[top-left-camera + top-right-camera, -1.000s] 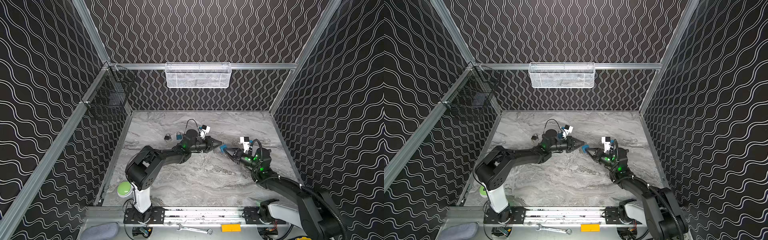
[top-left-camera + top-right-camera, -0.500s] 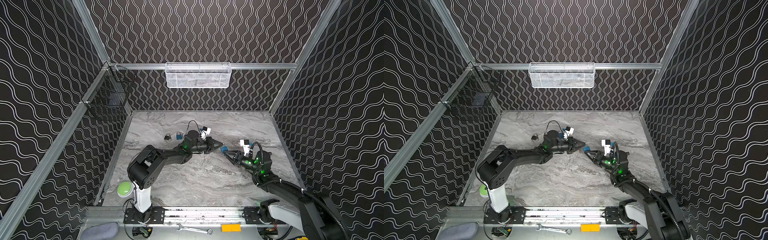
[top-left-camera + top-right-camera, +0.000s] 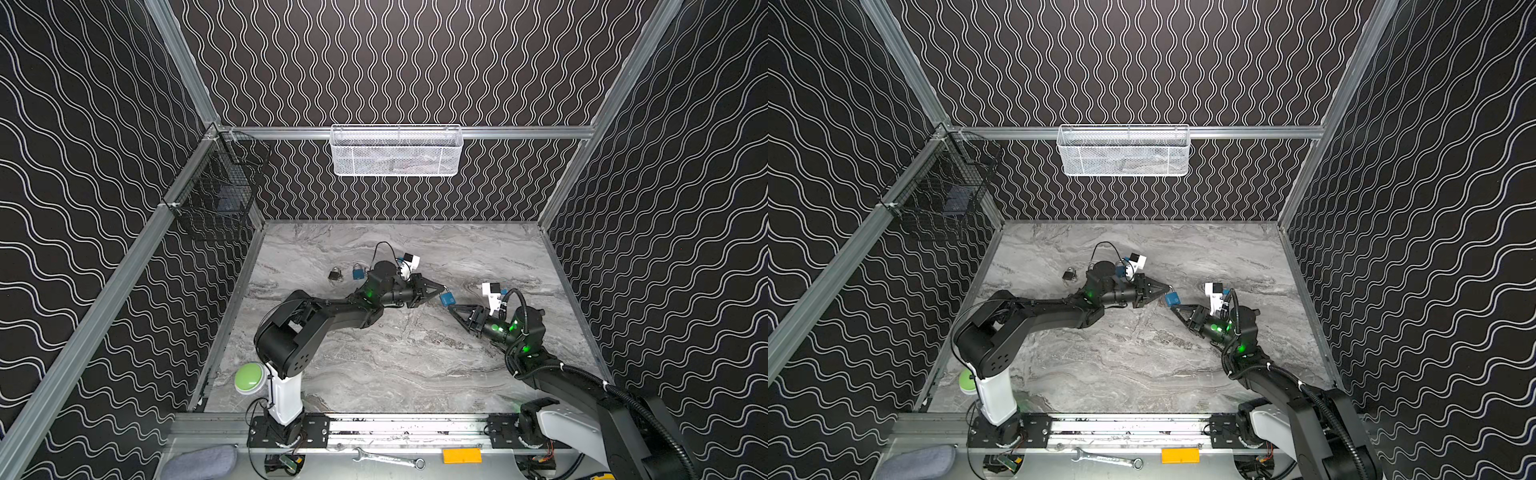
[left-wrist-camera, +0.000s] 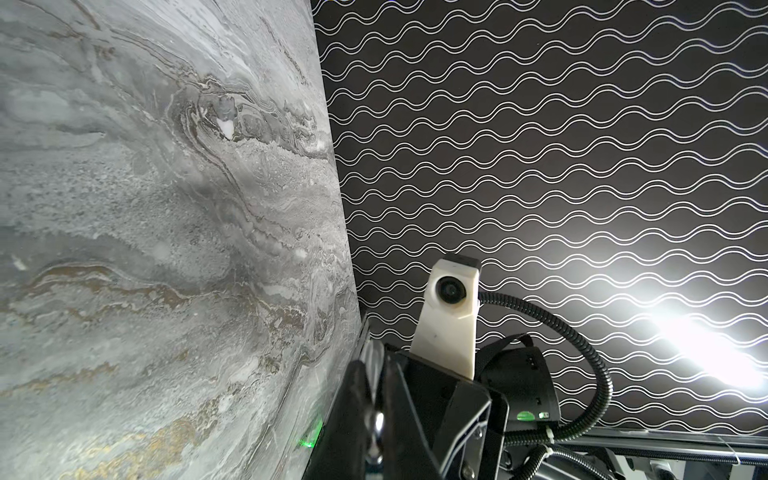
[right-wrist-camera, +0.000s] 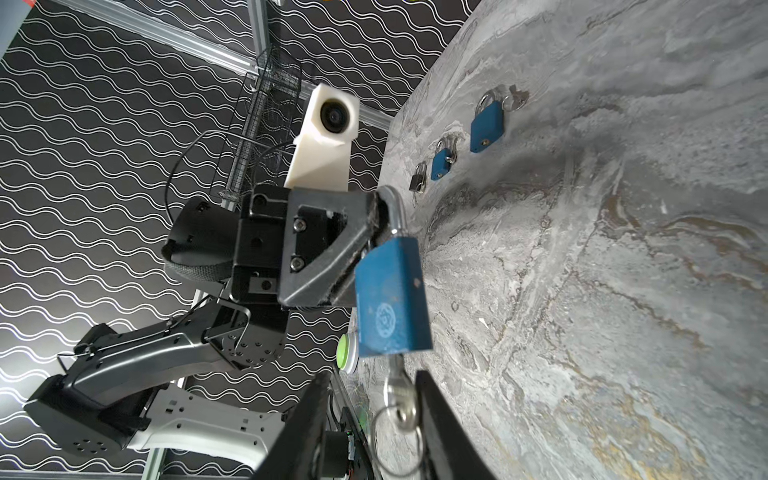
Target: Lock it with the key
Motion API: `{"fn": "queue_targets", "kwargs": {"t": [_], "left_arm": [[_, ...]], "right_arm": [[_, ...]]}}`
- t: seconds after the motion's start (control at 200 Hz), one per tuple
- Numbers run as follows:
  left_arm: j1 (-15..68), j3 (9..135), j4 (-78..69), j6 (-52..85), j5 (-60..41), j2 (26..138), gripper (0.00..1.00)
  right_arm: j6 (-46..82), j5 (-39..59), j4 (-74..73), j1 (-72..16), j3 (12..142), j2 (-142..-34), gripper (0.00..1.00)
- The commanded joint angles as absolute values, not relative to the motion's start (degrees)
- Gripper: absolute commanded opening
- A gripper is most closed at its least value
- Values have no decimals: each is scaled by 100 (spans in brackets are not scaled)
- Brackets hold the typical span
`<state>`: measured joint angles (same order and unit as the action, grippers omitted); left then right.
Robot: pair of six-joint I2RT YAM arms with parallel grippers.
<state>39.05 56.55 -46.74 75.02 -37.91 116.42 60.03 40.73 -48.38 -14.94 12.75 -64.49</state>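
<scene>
Right gripper [image 5: 374, 386] jaws stand apart either side of key [image 5: 398, 397], not pinching it; key sits in base of blue padlock [image 5: 390, 299], which my left gripper [image 3: 438, 289] clamps shut by the shackle [image 5: 392, 208], above table [image 5: 582, 291]. Best to close squarely on key head, then twist about its axis, left holding firm

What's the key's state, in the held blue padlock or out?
In: the key sticks out of the blue padlock at the end opposite its shackle.

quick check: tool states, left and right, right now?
Left tool: closed on the blue padlock, by its shackle.
Right tool: open, jaws either side of the key.
</scene>
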Motion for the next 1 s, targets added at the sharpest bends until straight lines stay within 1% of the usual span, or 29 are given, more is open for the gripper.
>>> {"fn": "queue_targets", "kwargs": {"t": [0.0, 0.04, 0.1, 0.175, 0.335, 0.515, 0.576, 0.696, 0.996], "left_arm": [[3906, 5645, -5039, 7589, -3794, 11615, 0], [3902, 5642, -5044, 7594, -3788, 11619, 0], [3902, 5629, -5084, 7611, -3775, 11627, 0], [3902, 5612, -5124, 7634, -3763, 11635, 0], [3889, 5582, -5208, 7684, -3750, 11639, 0], [3893, 5414, -5765, 7933, -3576, 11697, 0], [3894, 5310, -6004, 8019, -3422, 11707, 0], [3859, 5237, -5927, 7890, -3231, 11596, 0], [3753, 5489, -5554, 7714, -3477, 11724, 0]], "right_arm": [[6071, 4028, -5179, -1487, 1340, -6516, 31], [6073, 4043, -5178, -1486, 1362, -6543, 28], [6089, 4051, -5211, -1490, 1367, -6561, 27], [6083, 4054, -5188, -1488, 1367, -6559, 22], [5999, 3973, -5000, -1481, 1380, -6489, 8], [5983, 3912, -4981, -1485, 1333, -6483, 0], [6003, 3897, -5033, -1477, 1295, -6478, 0], [6042, 3926, -5079, -1480, 1232, -6471, 0], [5988, 3931, -4786, -1481, 1064, -6110, 0]]}}
